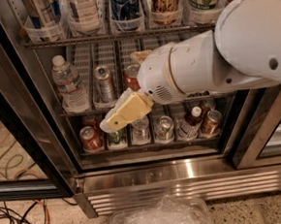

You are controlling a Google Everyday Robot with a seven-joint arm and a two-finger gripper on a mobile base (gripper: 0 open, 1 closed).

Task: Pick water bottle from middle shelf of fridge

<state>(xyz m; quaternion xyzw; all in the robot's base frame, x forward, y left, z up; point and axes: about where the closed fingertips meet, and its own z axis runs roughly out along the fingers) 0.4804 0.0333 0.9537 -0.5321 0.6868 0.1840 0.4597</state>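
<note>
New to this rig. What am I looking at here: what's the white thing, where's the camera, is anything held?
There is one camera view, looking down into a drinks fridge; its mount isn't on record. The big white shape is the robot's single arm, reaching in from the picture's right. Its gripper has two cream fingers, spread open in front of the middle shelf and holding nothing. On that shelf the water bottle stands upright at the picture's left end, with a silver can beside it. The gripper is not touching the bottle. Tall cans sit above and small cans below.
</note>
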